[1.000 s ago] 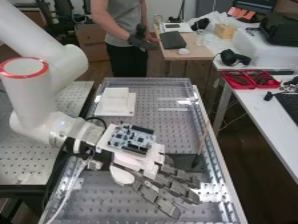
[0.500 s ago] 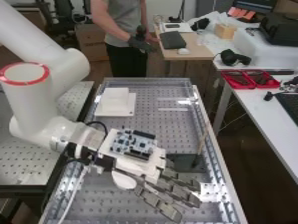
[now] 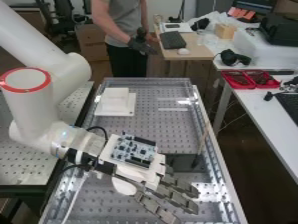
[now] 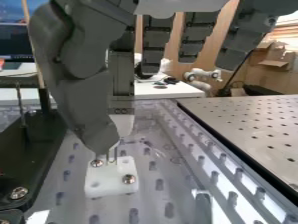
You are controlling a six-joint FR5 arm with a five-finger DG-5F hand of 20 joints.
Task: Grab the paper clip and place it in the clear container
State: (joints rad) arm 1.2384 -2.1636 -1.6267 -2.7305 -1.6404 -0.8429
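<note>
Evidently the next pinch turns on the paper clip (image 4: 114,154) standing upright on the white block (image 4: 111,182), just beside the thumb's tip (image 4: 100,140), while the hand (image 3: 149,172), lower centre in the high view, has its fingers straight.

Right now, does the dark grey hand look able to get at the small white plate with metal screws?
Probably: the hand hangs close to the plate's edge, and the black base stands to one side. Thin metal between them might get in the way.
</note>
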